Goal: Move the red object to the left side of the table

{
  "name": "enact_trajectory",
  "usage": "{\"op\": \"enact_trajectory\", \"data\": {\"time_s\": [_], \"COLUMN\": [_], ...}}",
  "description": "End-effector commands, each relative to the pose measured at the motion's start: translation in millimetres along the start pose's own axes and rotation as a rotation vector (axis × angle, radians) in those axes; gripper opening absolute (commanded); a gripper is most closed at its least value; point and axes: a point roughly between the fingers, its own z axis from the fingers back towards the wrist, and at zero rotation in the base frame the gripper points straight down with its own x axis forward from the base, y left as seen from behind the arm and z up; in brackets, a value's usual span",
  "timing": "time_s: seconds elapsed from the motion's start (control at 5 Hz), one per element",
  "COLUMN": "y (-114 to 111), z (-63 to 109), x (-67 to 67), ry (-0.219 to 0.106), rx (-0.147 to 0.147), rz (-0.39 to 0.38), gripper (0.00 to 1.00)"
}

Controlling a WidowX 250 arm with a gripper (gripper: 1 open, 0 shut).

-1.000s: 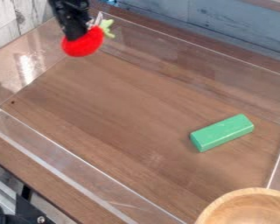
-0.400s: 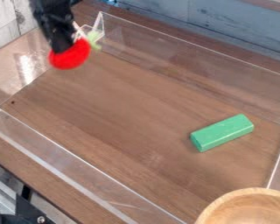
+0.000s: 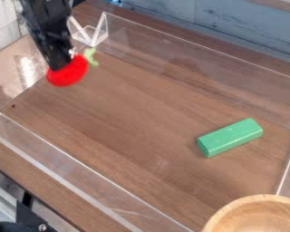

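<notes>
The red object (image 3: 66, 74), a small fuzzy red ball with a green leaf at its right, hangs low over the far left part of the dark wood table (image 3: 148, 118). My black gripper (image 3: 57, 56) comes down from the top left and is shut on the red object's upper part. Its fingertips are largely hidden against the ball. Whether the ball touches the tabletop I cannot tell.
A green rectangular block (image 3: 230, 138) lies at the right of the table. A light wooden bowl (image 3: 259, 217) sits at the bottom right corner. Clear acrylic walls (image 3: 62, 168) border the tabletop on all sides.
The gripper has carried the red object left and downward, from near the back wall toward the left part of the tabletop. The green block and bowl have not moved.
</notes>
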Motion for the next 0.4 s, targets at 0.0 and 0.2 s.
{"op": "enact_trajectory", "data": {"time_s": [0.0, 0.2], "y": [13.9, 20.8], "z": [7.4, 6.4], "x": [10.1, 16.4], "ry": [-0.042, -0.048], "rx": [0.023, 0.016], "rz": [0.001, 0.003], "gripper": [0.00, 0.00]}}
